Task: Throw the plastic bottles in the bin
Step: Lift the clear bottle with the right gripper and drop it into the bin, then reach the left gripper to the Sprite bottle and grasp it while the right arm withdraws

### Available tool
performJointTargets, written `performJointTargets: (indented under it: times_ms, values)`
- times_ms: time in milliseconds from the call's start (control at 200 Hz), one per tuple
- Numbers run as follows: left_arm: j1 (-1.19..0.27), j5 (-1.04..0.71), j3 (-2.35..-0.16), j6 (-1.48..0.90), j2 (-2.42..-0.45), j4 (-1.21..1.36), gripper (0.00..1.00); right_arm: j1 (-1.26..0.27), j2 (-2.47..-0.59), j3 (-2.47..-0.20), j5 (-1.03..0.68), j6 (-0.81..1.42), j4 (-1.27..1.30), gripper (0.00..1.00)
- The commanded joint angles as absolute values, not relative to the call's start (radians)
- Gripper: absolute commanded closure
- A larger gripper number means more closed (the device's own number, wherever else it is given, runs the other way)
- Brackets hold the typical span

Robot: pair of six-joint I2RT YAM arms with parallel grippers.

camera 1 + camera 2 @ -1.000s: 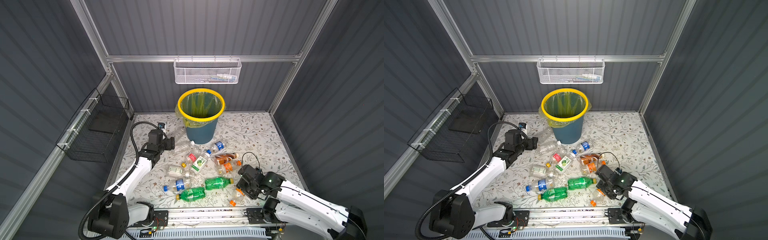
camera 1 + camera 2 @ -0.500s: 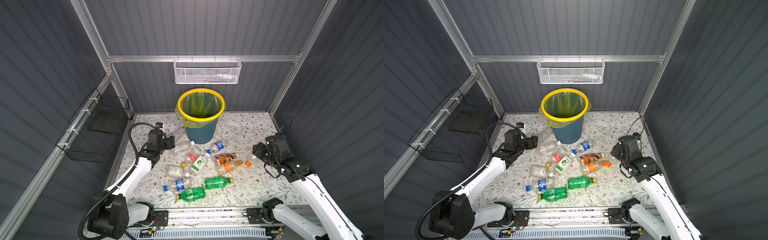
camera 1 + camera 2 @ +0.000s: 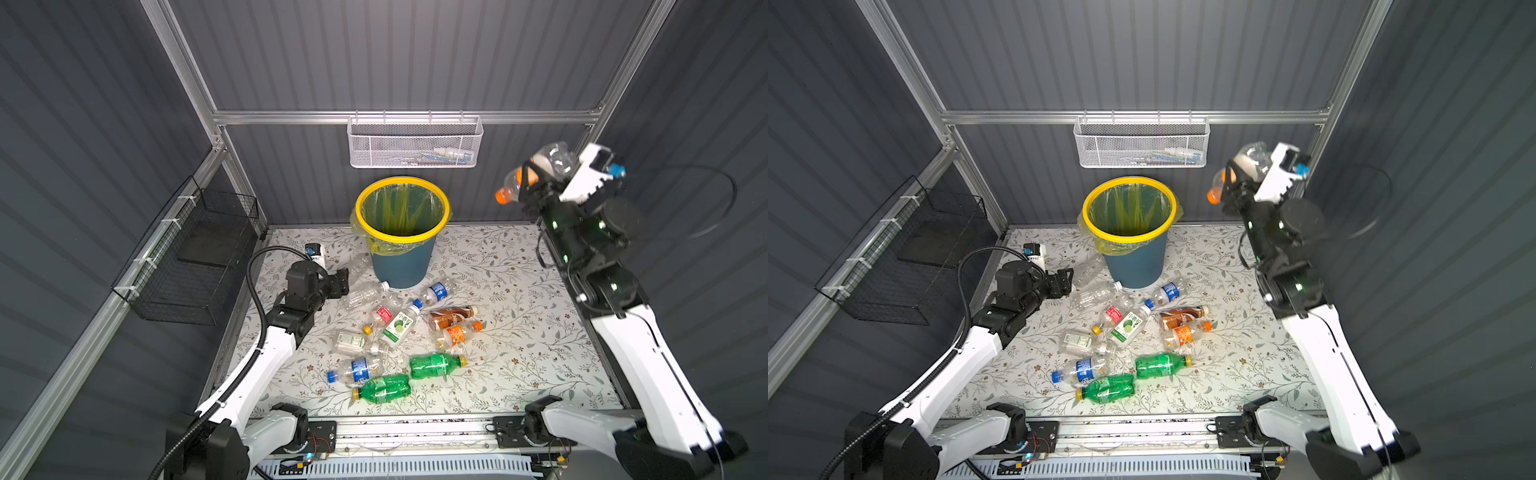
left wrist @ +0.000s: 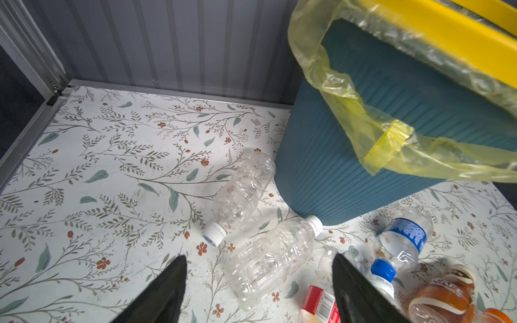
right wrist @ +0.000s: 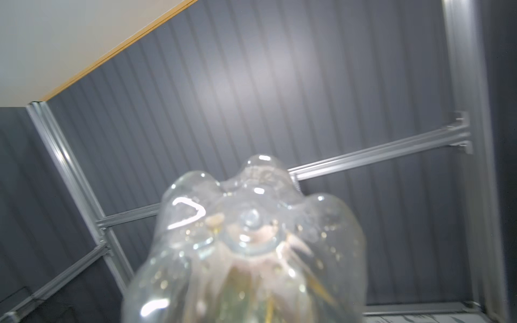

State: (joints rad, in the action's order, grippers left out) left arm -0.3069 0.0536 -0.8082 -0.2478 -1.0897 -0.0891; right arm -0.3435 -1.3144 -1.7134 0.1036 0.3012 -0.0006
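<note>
Black wire basket: hangs on the left wall, off the bench.

Left end effector: low over the bench, left of the bin. Fingers spread wide, pinching nothing. Points at the white-capped clear bottle, lying just ahead of the fingertips.

Second clear bottle: on its side, base end just beside the foot of the bin.

Bin: upright at the back middle of the bench, with a yellow rim and a yellow-green liner folded over the outside.

White mesh basket: on the back wall, above the bin.

Loose bottles, all lying on the bench in front of the bin:
- pale-label bottle
- blue-capped bottle
- red-label bottle
- left green bottle, nearest the front edge
- green-and-white-label bottle
- blue-label bottle
- right green bottle
- brown bottle
- orange-label bottle, just beside the brown one

Right end effector: raised high, right of the bin and above its rim. Clamped on the orange-capped bottle, clear, held in the air outside the bin with the cap toward the bin side. Base of the same bottle fills the right wrist view.
</note>
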Motion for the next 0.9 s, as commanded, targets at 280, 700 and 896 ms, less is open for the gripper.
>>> performJointTargets:
  times_ms: [280,700,896]
  values:
    - [-0.371,-0.060,-0.960,0.125,-1.072,-0.527,0.08,-0.390,-2.117,-2.787,-0.245,0.298,-0.872,0.08]
    - [-0.584,0.015,-0.951,0.359,-1.062,-0.782,0.09,-0.260,-1.499,-1.821,-0.111,0.375,-0.480,0.02]
    - [-0.644,-0.047,-0.947,0.464,-1.112,-0.851,0.11,-0.117,-1.298,-1.402,-0.155,0.480,-0.348,0.02]
